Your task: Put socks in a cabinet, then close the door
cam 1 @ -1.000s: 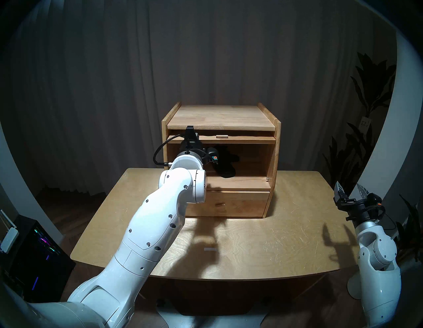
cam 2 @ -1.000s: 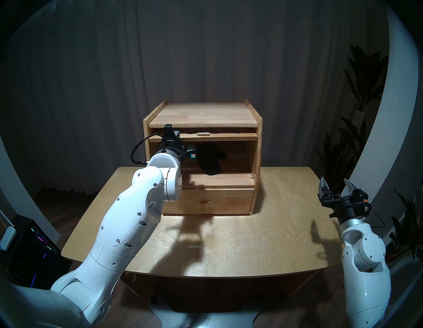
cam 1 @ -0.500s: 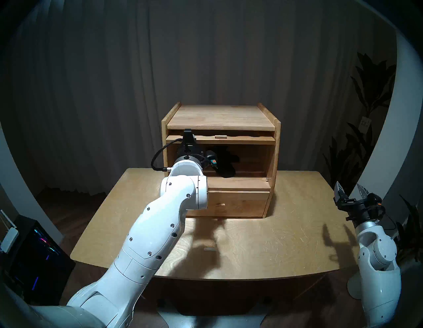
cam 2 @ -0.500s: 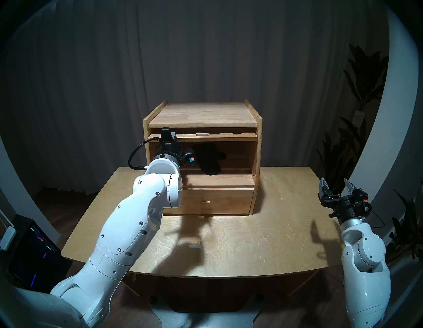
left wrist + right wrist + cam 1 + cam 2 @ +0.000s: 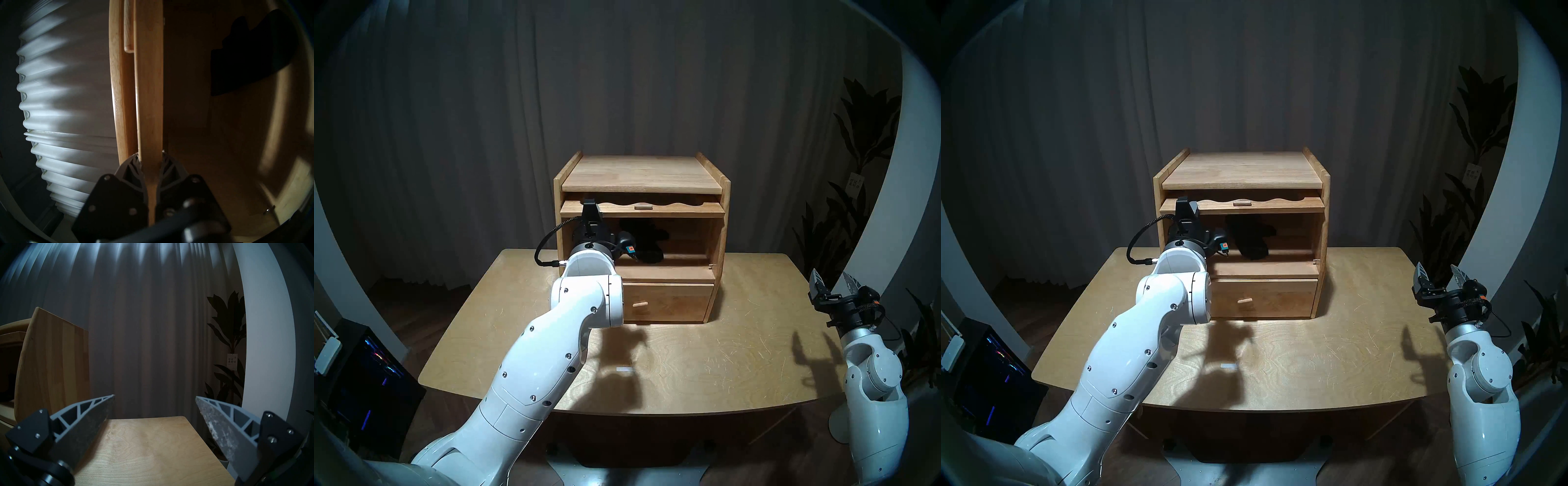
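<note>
Door (image 5: 642,209): I note it slid further out of cabinet (image 5: 641,176) at the table's far edge, left gripper (image 5: 150,165) clamped on it, socks (image 5: 644,242) inside, right gripper (image 5: 834,283) apart; closing underway.

the cabinet (image 5: 641,176), a light-brown wooden box with raised side rails on top, stands at the middle of the bench's far edge with its drawer (image 5: 668,302) shut. its door (image 5: 653,210), a wooden flap with a wavy-edged ribbed window and a small tab handle, lies nearly flat under the top board, drawn partly out, its left front edge pinched in the left gripper (image 5: 150,167). the socks (image 5: 644,239), a floppy black bundle, lie inside the open upper compartment, near its middle.
</note>
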